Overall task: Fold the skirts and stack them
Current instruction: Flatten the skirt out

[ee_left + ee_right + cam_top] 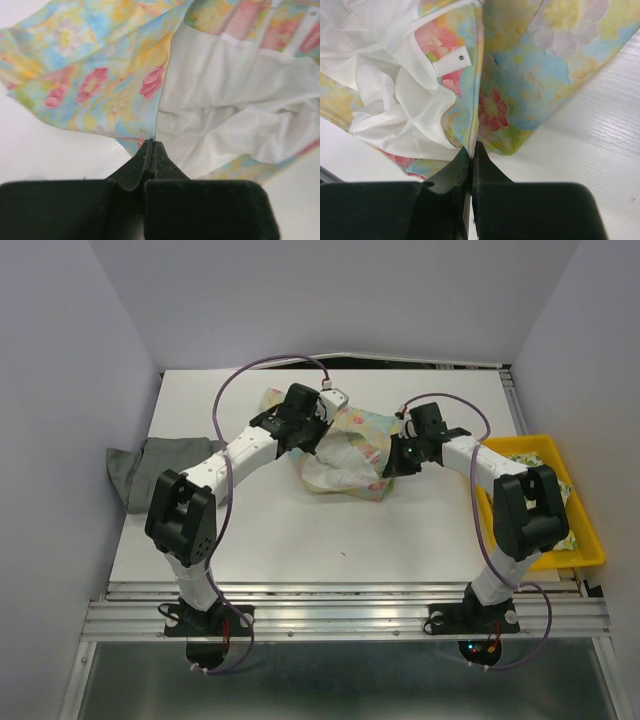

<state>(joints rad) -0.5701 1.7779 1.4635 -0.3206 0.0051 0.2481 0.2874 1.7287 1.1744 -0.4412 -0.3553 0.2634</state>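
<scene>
The pastel yellow-blue skirt with pink flowers [350, 445] lies bunched mid-table, its white lining showing. My left gripper [318, 430] is shut on the skirt's left edge; in the left wrist view the closed fingertips [152, 146] pinch the flowered cloth [100, 85] where it meets the lining. My right gripper [392, 462] is shut on the skirt's right edge; in the right wrist view the tips [472, 148] clamp the hem of the flowered cloth [540, 65]. The plain grey skirt [150, 468] lies at the table's left edge. The pale green-yellow printed skirt [560, 502] lies in the tray.
A yellow plastic tray [588, 540] sits at the right edge of the table, partly behind my right arm. The white tabletop [320, 540] spreads in front of the flowered skirt. Grey walls close in at the left, back and right.
</scene>
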